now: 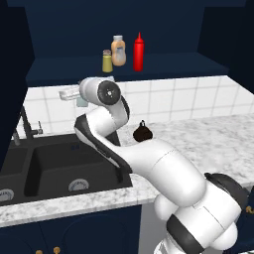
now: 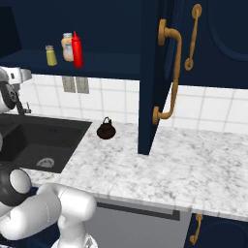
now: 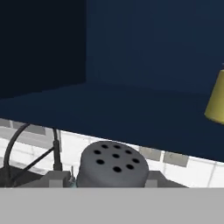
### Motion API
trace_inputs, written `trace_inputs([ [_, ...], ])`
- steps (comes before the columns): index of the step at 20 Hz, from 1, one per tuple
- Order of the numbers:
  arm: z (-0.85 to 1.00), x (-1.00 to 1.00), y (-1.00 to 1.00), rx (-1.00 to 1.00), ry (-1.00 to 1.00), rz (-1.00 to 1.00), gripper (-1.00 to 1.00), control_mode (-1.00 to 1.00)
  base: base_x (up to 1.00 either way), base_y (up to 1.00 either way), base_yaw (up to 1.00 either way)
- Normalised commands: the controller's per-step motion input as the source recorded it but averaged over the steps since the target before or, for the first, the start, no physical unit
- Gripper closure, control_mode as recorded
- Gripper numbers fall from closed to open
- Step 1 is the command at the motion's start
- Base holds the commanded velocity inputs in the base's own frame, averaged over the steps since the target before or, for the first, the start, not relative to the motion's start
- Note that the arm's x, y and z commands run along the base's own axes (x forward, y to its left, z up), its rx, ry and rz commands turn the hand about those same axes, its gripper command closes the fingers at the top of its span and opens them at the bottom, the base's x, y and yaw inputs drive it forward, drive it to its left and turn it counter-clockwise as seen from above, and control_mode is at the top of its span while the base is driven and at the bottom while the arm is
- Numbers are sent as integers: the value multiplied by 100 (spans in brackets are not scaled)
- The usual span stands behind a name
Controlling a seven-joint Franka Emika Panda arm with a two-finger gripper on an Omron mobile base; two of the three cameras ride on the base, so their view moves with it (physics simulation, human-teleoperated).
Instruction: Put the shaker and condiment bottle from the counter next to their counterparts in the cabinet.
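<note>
The pincer (image 3: 109,181) pinched the shaker (image 3: 113,164) below the cabinet (image 3: 131,109) shelf (yellow-green shaker (image 3: 216,98) nearby); raised carelessly, its cap risked striking the shelf edge.

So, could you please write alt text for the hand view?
A grey perforated shaker cap sits close up between the fingers, just below the dark navy cabinet shelf. The yellow-green shaker stands at the right edge; white tiles and a black faucet lie below.
</note>
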Motion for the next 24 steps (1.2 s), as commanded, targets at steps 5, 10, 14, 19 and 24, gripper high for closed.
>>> trace_inputs([
  [5, 98, 10, 0, 0, -12, -7, 100, -100, 0, 0, 0],
  [10, 12, 12, -24, 7, -1, -5, 100, -100, 0, 0, 0],
  [14, 2, 36, -50, 5, -2, -7, 100, -100, 0, 0, 0],
  [19, 0, 74, -43, 0, -2, -9, 100, -100, 0, 0, 0],
  [24, 0, 1, 6, 0, -4, 1, 100, -100, 0, 0, 0],
])
